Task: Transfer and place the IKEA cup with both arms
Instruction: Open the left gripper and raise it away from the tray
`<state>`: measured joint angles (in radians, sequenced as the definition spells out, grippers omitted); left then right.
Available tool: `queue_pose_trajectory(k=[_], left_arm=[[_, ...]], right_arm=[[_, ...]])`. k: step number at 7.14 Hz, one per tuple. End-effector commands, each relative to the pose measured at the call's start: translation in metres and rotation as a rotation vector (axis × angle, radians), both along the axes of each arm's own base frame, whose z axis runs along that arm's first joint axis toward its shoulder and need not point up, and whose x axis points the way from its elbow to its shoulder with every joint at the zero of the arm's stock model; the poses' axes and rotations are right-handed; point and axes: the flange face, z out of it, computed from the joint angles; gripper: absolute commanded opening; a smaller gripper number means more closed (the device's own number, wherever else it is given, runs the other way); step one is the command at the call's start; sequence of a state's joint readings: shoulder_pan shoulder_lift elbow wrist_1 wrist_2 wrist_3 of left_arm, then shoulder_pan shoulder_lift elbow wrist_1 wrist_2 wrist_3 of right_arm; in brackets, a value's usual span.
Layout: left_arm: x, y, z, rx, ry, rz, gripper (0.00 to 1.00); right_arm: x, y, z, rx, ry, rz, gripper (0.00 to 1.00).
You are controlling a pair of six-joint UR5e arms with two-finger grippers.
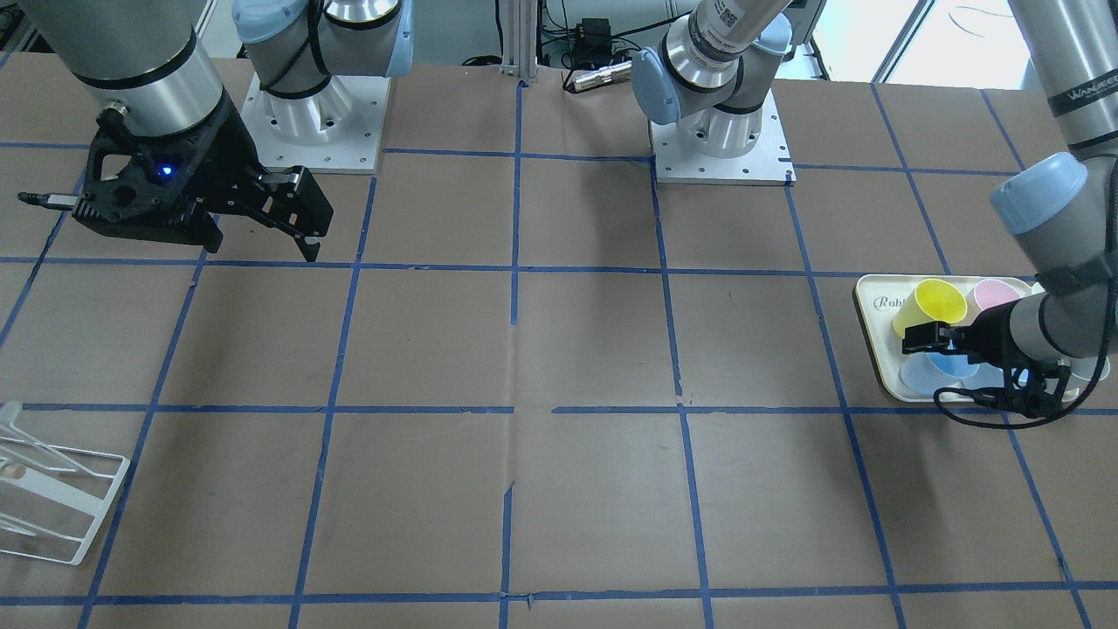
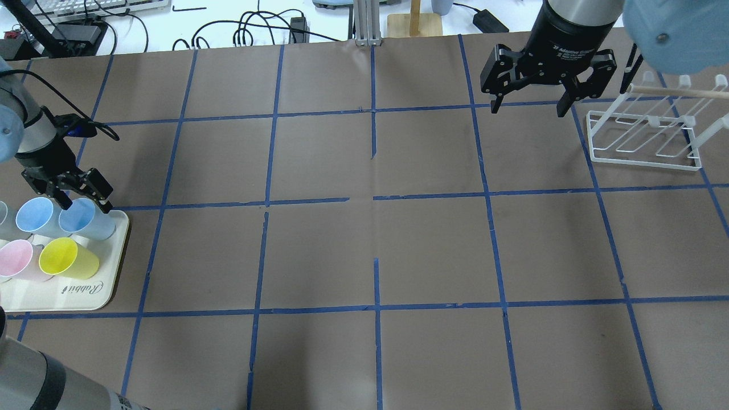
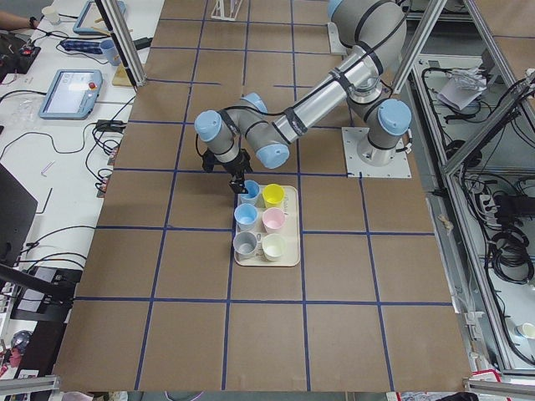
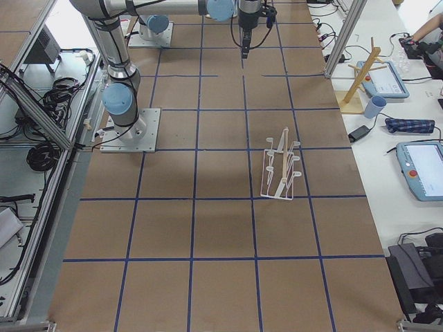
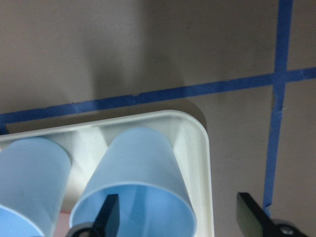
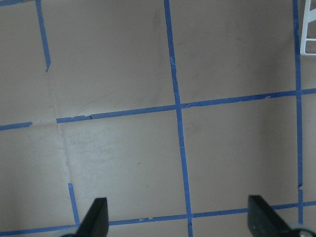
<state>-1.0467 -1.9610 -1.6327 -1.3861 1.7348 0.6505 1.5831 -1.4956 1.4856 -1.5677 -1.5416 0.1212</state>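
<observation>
The IKEA cup [image 2: 85, 219] is a pale blue tumbler standing upright in the far right corner of a cream tray [image 2: 108, 285]. A second blue cup [image 2: 35, 216] stands beside it. My left gripper [image 2: 74, 191] is open and low at the cup's rim. In the left wrist view one finger [image 5: 108, 212] is in front of the cup's mouth [image 5: 138, 197] and the other finger [image 5: 252, 215] is outside the tray wall. My right gripper [image 2: 529, 105] is open and empty, high above the table's far right part, beside the rack.
The tray also holds a yellow cup [image 2: 68, 256], a pink cup [image 2: 17, 259] and others cut off by the view's edge. A white wire rack [image 2: 643, 139] stands at the far right. Brown paper with blue tape lines [image 2: 376, 199] covers the table.
</observation>
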Motion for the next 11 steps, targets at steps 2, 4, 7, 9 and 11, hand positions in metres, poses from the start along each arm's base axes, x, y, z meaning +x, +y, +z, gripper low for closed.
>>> queue_pose_trajectory(k=[2, 4, 7, 9, 11], left_arm=[[-0.053, -0.025, 0.114, -0.133, 0.018, -0.054, 1.0], [-0.142, -0.02, 0.166, -0.199, -0.016, 0.01, 1.0], [-0.271, 0.017, 0.208, -0.276, -0.02, 0.0, 1.0], [-0.301, 0.035, 0.191, -0.275, -0.027, 0.057, 1.0], [-0.306, 0.055, 0.208, -0.297, -0.001, 0.056, 1.0]], right_arm=[[0.0, 0.0, 0.0, 0.001, 0.0, 0.0, 1.0], [0.0, 0.0, 0.0, 0.001, 0.005, 0.001, 1.0], [-0.001, 0.0, 0.0, -0.001, 0.009, 0.011, 1.0], [-0.001, 0.0, 0.0, 0.0, 0.011, 0.012, 1.0], [-0.001, 0.0, 0.0, -0.001, 0.011, 0.012, 1.0]])
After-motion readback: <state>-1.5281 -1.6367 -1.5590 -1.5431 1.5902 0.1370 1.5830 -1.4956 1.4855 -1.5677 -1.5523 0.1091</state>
